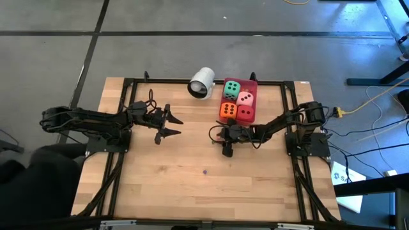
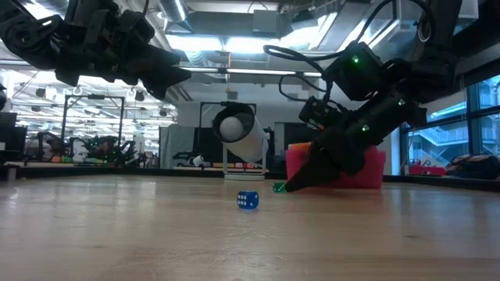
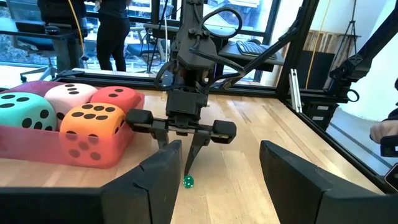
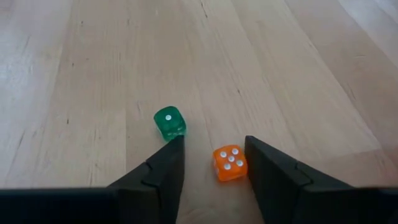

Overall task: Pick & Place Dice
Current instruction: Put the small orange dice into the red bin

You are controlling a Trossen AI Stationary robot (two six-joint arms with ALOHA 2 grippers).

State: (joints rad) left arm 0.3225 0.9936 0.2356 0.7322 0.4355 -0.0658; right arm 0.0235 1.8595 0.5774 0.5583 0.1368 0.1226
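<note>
Four big soft dice, green [image 1: 231,89], pink [image 1: 246,98], orange [image 1: 227,110] and red [image 1: 245,114], sit in the red tray [image 1: 254,83] at the table's far side. Three tiny dice lie on the wood: orange [image 4: 229,163], green [image 4: 169,122] and blue [image 2: 248,200]. My right gripper [image 4: 214,140] is down at the table in front of the tray, open, its fingers on either side of the tiny orange die; the tiny green die lies just beyond one fingertip. My left gripper [image 1: 179,126] hovers open and level left of centre, holding nothing. My right gripper slants down from the table's right, with the tiny orange die's side [image 4: 242,167] right against the inner face of one finger [image 4: 264,168]. I cannot tell whether they touch. A clear gap separates the die from the other finger. The die rests on the table.
A white lamp stands at the far edge, left of the tray. The tiny blue die [image 1: 204,171] lies alone toward the near side, with bare wood around it. Black frame rails run along the table's edges.
</note>
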